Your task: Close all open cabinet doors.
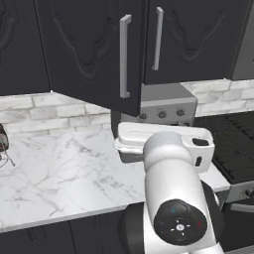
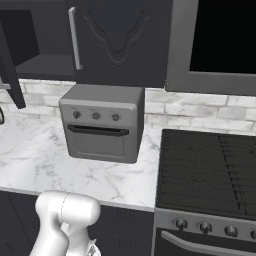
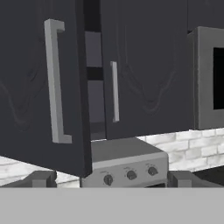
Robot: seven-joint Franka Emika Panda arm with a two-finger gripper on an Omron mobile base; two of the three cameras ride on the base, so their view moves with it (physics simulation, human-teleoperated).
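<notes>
Matte black carved cabinet door (image 3: 41, 87) ajar, silver bar handle (image 3: 54, 81); claw (image 3: 109, 180) apart.

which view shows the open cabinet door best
The left base view: the open door swings out toward the camera with its panel relief and handle in plain sight. The hand view shows the door, cropped at left, and the gap beside it. The right base view catches just its edge at the left.
</notes>
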